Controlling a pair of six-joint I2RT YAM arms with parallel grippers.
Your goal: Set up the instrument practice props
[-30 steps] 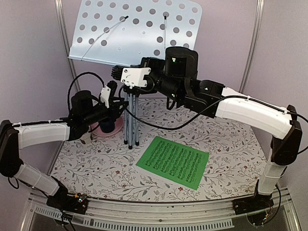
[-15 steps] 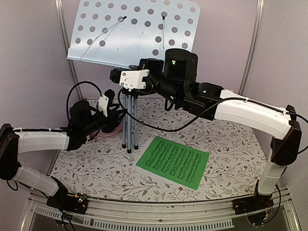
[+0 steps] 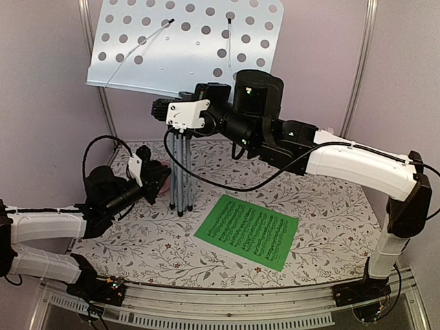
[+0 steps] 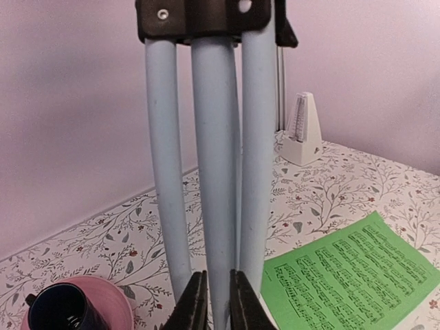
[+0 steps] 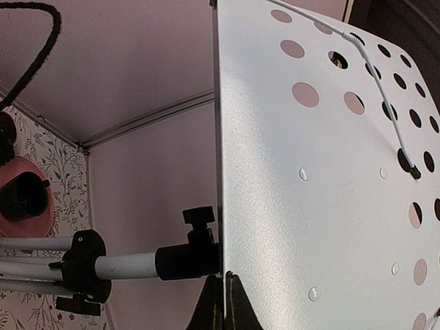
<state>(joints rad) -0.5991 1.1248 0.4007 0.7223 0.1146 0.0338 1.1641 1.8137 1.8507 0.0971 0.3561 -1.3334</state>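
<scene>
Top external view: my right gripper (image 3: pixel 185 97) is raised to the lower edge of the music stand (image 3: pixel 185 45) at the back of the surface (image 3: pixel 137 240). The pale desk with its round holes leans back, and the three legs run down below it in a tight bundle. In the right wrist view my two fingers (image 5: pixel 212 311) are pressed together on the thin bottom edge of the desk, just beside the black clamp (image 5: pixel 185 256) on the tube of the stand, so this gripper pinches the music stand.

My left gripper (image 3: pixel 157 176) lies low, near the legs on their left side. In the left wrist view its jaws stand almost together with only a narrow slit, and the middle leg shows behind that slit. I do not see anything held between them.

The green sheet (image 3: pixel 247 231) lies flat on the surface, to the right of the legs and nearer to my bases. The metronome (image 4: pixel 300 130) stands upright near the far wall in the left wrist view, well apart from the sheet. The dark blue cup (image 4: pixel 58 309) sits on the pink plate (image 4: pixel 113 311) — both are left of the legs.
</scene>
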